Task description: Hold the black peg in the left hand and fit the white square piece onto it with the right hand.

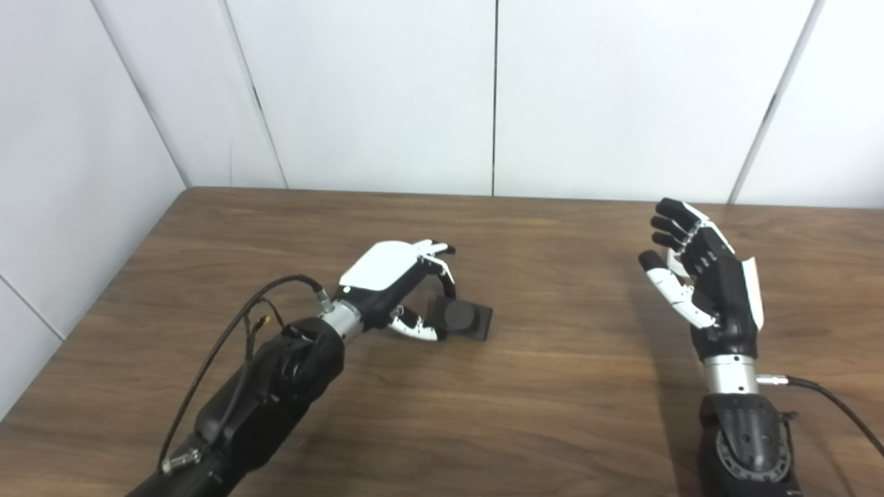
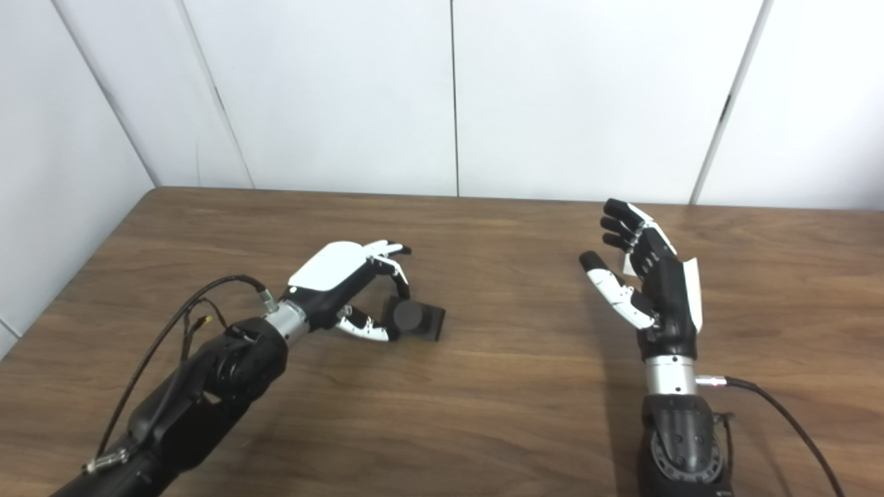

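Reaching over the peg (image 1: pixel 461 316), the left hand (image 1: pixel 397 286) has its fingers curled above it and its thumb low beside it, closed on its square base, so it grips the peg; the peg is tilted in the hand, its round top towards me, left of centre. The main risk, as I judge it, is that the peg is held by its base: a matt black round post on a thin black square base, with the post itself left free, so it could turn in the fingers above the smooth wood-grain top. A tilted grasp would then spoil the later fit. The right hand (image 1: pixel 701 276) stands upright well apart to the right, fingers spread and released, holding nothing. No white square piece shows in either view, so the fitting step has nothing visible to work with. Both hands are hard glossy plastic, white shells over black.
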Tool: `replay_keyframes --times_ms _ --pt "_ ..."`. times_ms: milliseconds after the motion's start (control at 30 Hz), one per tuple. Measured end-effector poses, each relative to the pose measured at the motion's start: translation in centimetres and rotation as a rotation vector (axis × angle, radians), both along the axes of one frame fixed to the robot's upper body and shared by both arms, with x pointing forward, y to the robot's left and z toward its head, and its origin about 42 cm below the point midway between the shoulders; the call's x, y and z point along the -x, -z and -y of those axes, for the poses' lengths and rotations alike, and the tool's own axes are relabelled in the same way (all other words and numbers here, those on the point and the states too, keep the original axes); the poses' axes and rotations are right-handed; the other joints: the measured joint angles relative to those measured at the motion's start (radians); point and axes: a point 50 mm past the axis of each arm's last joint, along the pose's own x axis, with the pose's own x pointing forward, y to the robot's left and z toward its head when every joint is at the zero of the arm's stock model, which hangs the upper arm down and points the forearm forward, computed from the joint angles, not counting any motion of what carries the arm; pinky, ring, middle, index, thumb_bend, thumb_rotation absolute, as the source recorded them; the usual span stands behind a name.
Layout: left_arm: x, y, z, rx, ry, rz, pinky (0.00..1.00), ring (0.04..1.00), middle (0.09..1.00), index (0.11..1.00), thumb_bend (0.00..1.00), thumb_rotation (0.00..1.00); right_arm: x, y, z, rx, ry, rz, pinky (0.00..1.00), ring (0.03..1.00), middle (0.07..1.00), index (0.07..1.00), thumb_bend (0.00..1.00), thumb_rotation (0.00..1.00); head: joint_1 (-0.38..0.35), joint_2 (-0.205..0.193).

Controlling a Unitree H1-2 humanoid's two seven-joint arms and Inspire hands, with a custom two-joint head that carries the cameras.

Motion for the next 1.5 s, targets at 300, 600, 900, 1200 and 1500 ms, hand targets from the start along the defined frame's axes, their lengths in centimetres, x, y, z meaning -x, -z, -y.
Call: replay_keyframes --times_ms 300,600,900,1200,1500 --pt "1.6 -0.7 1.7 -0.032 0.072 -0.053 0.89 0.959 0.921 0.499 0.51 0.09 0.1 0.0 -0.3 0.009 0.006 -0.007 0.74 0.787 0.804 0.775 0.65 0.4 -0.006 0.006" --pt "2.0 -0.3 1.5 -0.044 0.072 -0.012 0.86 0.947 0.931 0.697 0.71 0.28 0.5 0.0 -0.5 -0.001 0.007 -0.007 0.75 0.785 0.807 0.776 0.66 0.41 -0.018 0.017" --pt "3.3 2.0 0.8 -0.07 0.051 -0.017 0.85 0.953 0.948 0.795 0.76 0.31 0.6 0.1 -0.4 0.002 0.014 -0.01 0.75 0.784 0.806 0.777 0.66 0.42 -0.012 0.02" --pt "3.2 2.0 0.8 -0.078 0.053 -0.013 0.85 0.947 0.934 0.753 0.76 0.28 0.6 0.1 -0.4 -0.005 0.014 -0.021 0.73 0.778 0.802 0.77 0.66 0.4 -0.003 0.025" --pt "3.1 2.1 0.7 -0.078 0.049 -0.012 0.85 0.943 0.925 0.742 0.75 0.29 0.6 0.2 -0.5 -0.01 0.014 -0.023 0.73 0.771 0.795 0.768 0.66 0.4 0.0 0.021"
